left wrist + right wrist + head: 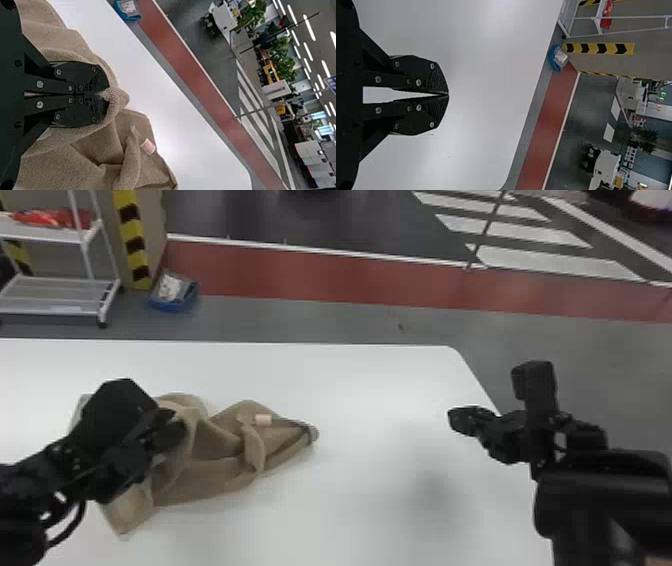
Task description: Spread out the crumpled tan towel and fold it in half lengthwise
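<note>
My left gripper [106, 94] pinches 1 fold of the towel [210, 480] on the desk [375, 385], I think to pull it flat. My right gripper [448, 95], tips touching, hangs well away from it.

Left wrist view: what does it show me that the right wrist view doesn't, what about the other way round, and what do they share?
Left wrist view's own: the tan towel with its pale tag, a fold pinched in the tips of the left gripper.

Right wrist view's own: the right gripper, shut and empty over the table, the white rack holding something red, and a yellow-and-black striped band.

Both: the white table, blue bin and red floor strip.
</note>
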